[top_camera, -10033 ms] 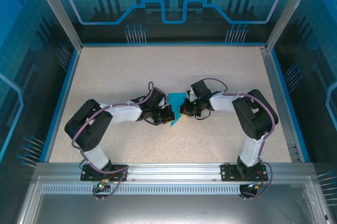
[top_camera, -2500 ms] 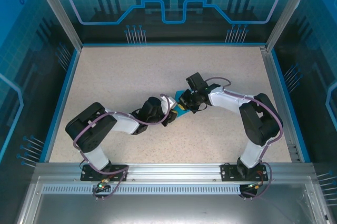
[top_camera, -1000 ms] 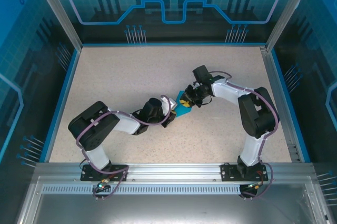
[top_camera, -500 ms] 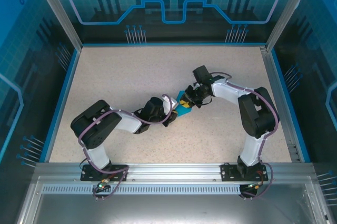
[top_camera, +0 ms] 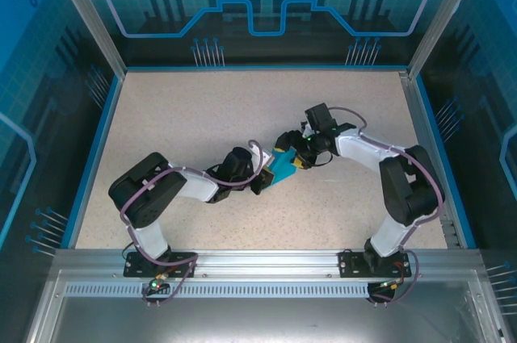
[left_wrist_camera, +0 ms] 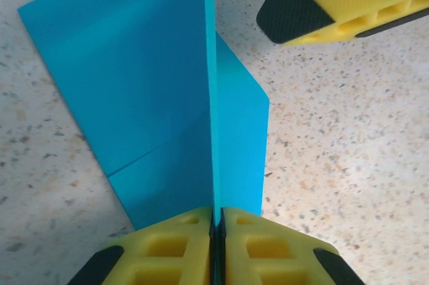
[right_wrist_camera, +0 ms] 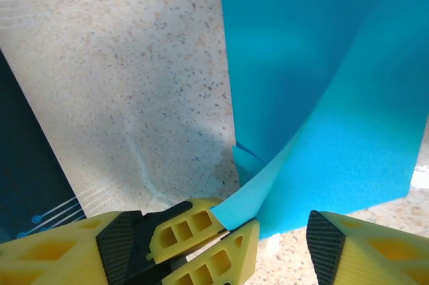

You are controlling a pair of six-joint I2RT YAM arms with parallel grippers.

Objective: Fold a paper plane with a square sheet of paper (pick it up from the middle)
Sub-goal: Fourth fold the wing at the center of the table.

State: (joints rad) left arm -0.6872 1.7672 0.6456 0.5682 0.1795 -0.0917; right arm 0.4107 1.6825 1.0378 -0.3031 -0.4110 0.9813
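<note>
The square sheet of paper is folded into the cyan-blue paper plane (top_camera: 283, 169), which lies mid-table with its centre crease standing up. My left gripper (top_camera: 266, 176) is shut on that crease at the narrow end (left_wrist_camera: 218, 221), and the two wings (left_wrist_camera: 134, 77) spread away from it over the table. My right gripper (top_camera: 296, 155) stands open at the plane's other side. In the right wrist view its pads (right_wrist_camera: 122, 243) are wide apart around the left gripper's yellow fingers (right_wrist_camera: 194, 231), with the paper (right_wrist_camera: 315, 97) spreading beyond. One right finger (left_wrist_camera: 335, 0) hangs past the plane's far right corner.
The speckled tabletop (top_camera: 202, 109) is bounded by a blue rim and aluminium posts (top_camera: 420, 117). Both arms reach inward and meet at the table's middle. Transparent blue walls enclose the cell.
The right gripper has opened and risen, and is still over the paper. The plane has turned slightly. The left gripper still pinches the crease.
</note>
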